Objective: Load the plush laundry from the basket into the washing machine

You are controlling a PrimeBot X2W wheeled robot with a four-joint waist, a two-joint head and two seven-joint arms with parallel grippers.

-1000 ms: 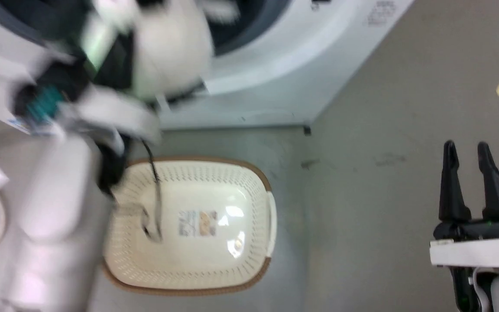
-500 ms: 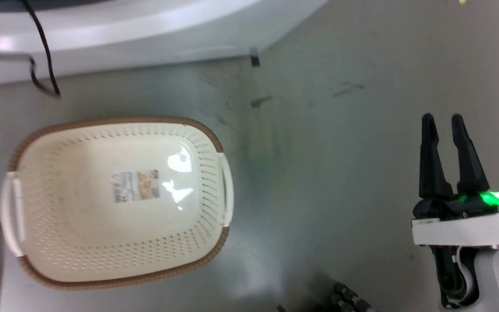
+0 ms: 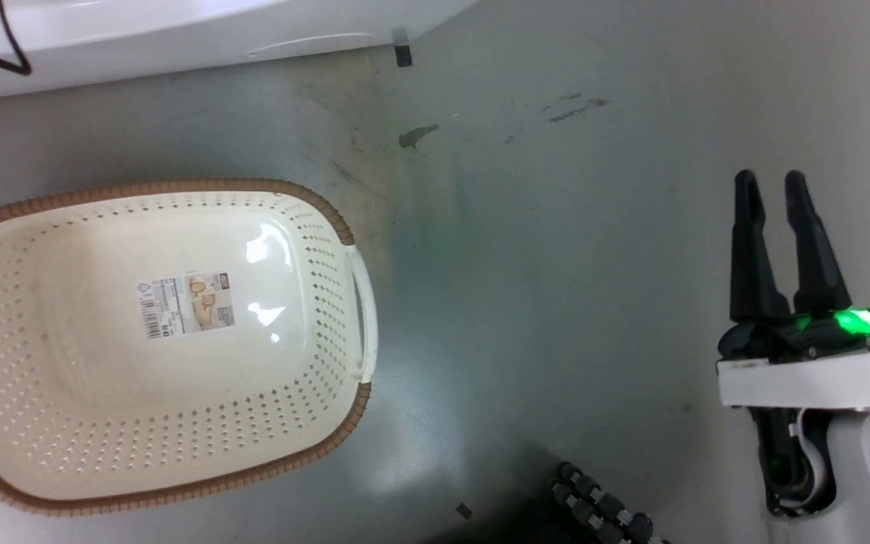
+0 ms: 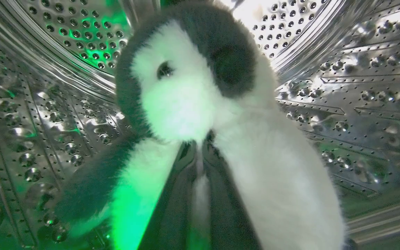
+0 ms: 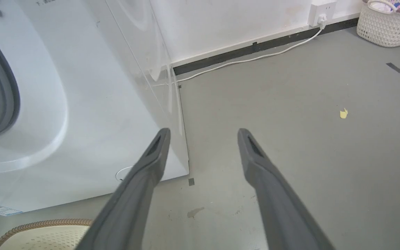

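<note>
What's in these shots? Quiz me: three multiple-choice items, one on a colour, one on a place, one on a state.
1. The basket's rim is: A) brown B) blue C) black
2. The penguin is: A) in the basket B) in the drum C) on the floor
3. The right claw is: A) shut on the penguin B) open and empty C) shut on a cable

Answers:
1 A: the woven-look rim shows brown around the cream walls.
2 B: perforated steel surrounds it in the left wrist view.
3 B: its fingers stand apart with nothing between them.
</note>
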